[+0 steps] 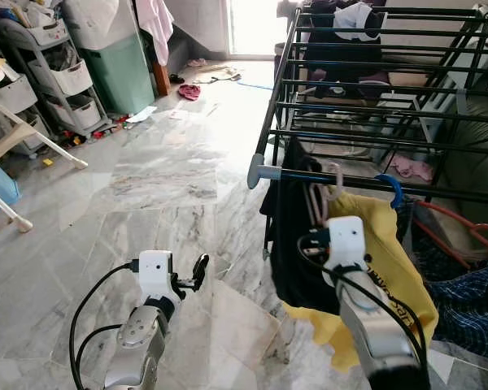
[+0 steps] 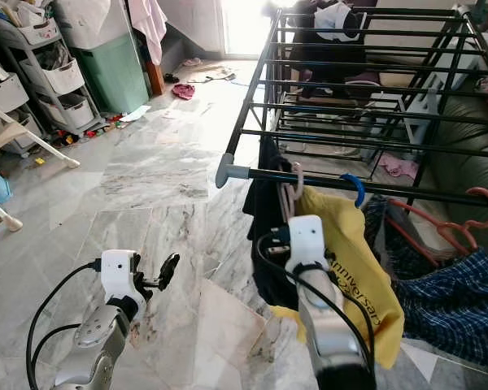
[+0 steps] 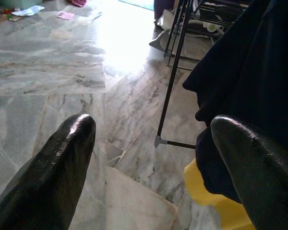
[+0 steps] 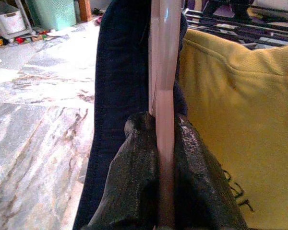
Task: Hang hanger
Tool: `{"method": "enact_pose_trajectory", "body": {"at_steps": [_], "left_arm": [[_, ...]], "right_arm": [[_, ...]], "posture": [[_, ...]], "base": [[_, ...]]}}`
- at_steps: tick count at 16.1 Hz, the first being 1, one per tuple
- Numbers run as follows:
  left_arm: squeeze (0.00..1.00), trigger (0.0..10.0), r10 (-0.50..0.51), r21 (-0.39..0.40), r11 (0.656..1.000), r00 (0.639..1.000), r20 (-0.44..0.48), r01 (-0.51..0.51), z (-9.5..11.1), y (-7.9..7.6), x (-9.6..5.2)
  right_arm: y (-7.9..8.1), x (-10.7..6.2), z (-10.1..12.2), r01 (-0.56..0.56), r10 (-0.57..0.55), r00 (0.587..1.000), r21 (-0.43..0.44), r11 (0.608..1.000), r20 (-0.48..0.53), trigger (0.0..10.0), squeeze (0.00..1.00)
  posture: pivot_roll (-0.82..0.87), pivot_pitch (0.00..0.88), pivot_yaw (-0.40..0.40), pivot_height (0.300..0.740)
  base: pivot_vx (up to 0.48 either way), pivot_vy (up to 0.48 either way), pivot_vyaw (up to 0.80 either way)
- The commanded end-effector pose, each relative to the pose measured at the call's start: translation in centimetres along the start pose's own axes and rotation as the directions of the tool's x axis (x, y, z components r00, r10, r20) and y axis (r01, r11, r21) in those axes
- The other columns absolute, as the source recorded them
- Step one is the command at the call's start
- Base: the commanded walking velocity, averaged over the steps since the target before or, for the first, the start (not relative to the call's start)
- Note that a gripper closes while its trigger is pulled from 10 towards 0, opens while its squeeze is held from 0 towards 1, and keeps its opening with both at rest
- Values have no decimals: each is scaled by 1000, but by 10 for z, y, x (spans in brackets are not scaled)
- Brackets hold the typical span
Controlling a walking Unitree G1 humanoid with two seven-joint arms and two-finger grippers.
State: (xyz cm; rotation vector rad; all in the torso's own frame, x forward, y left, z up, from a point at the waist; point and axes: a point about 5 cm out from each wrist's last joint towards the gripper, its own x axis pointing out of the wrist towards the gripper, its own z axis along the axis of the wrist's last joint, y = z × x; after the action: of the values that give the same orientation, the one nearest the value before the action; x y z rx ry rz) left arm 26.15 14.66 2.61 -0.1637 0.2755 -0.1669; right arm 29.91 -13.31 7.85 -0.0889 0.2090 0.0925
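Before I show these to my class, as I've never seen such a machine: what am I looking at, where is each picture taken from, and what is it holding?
This is a robot with two silver arms, each ending in two long black fingers. The two wide pictures come from cameras in its head, looking down at a marble floor and a black drying rack. The other two come from cameras on its wrists, looking along the fingers. The right gripper is shut on a pale pink hanger carrying a dark garment, whose hook sits at the rack's front bar. Beside it hangs a yellow shirt on a blue hanger. The left gripper is open over the floor, holding nothing.
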Motion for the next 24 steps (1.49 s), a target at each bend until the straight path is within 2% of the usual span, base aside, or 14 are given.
{"method": "enact_pose_trajectory", "body": {"at_steps": [1, 4, 5, 6, 12, 16, 20, 24], "left_arm": [[0, 10000, -2, 5, 1000, 1000, 0, 2, 0, 2, 0], [0, 10000, -20, -3, 1000, 1000, 17, 20, 2, -1, 1], [0, 10000, -88, -42, 995, 993, 79, 91, 11, -8, 1], [0, 10000, -106, -33, 994, 991, 80, 109, 12, -10, 1], [0, 10000, -99, -29, 995, 993, 57, 101, 8, -8, 2], [0, 10000, -102, -31, 994, 993, 55, 104, 9, -9, 3], [0, 10000, -107, -28, 994, 993, 48, 108, 8, -10, 4], [0, 10000, -105, -22, 994, 993, 45, 106, 8, -9, 4]], "right_arm": [[7, 7, 10, -14, 14, 1000, 26, 1000, 5, 10000, 0], [10, 12, 9, -9, 10, 999, 52, 999, -31, 10000, 0], [10, 13, 10, -9, 12, 999, 51, 999, -44, 10000, 0], [8, 14, 6, 4, 0, 998, 53, 999, -64, 10000, 0], [3, 20, -1, 21, -11, 991, 72, 997, -133, 10000, 0], [6, 31, 3, 15, -8, 985, 38, 999, -171, 10000, 0], [25, 44, 12, -33, 41, 977, 41, 999, -211, 10000, 0], [42, 44, 5, -80, 90, 961, 48, 996, -262, 10000, 0]], "posture": [[-159, 0, 69, 740], [-158, 0, 64, 740], [-157, 0, 62, 740], [-154, 0, 62, 740], [-159, 0, 70, 740], [-161, 0, 70, 740], [-154, 0, 69, 740], [-147, 0, 67, 740]], "base": [[0, 0, 0], [0, 0, 0], [0, 0, 0], [0, 0, 0], [0, 0, 0], [0, 0, 0], [0, 0, 0], [0, 0, 0]]}}
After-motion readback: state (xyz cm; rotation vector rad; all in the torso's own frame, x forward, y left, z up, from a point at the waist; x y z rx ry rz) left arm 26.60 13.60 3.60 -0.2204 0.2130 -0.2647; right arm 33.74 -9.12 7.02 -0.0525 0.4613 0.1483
